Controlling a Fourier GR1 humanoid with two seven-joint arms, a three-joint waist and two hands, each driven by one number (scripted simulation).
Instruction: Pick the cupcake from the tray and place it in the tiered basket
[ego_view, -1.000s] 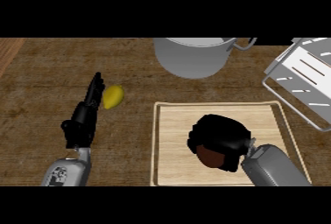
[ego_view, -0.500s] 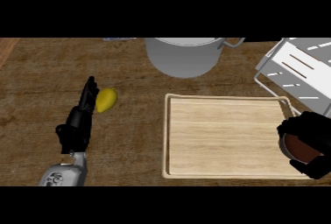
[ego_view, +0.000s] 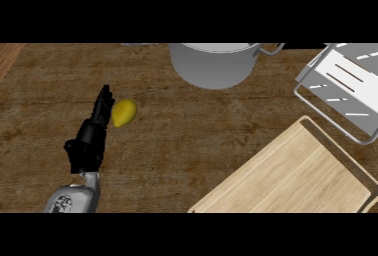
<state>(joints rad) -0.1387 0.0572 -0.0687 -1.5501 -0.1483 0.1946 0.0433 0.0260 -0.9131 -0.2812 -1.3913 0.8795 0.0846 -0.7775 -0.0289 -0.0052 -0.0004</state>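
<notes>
Since half a second ago the wooden tray has turned and shifted: it now sits tilted in the lower right corner instead of square in the middle, and the right hand with the cupcake has gone from view. You can't see that hand or the cupcake anywhere now, so you cannot tell where the cupcake is or what the right fingers are doing.

What shows of the tray's surface is bare wood, its raised rim running diagonally up toward the tiered basket. That white wire basket sits at the upper right edge, just beside the tray's top corner, partly cut off.

Left hand comes in from the lower left on its grey forearm, fingers straight and released, holding nothing. They point up the view, resting beside a yellow lemon that lies on the wooden tabletop, close to or touching the fingertips.

Grey metal pot stands at top centre, with a handle sticking out at its right side, well apart from the hand.
</notes>
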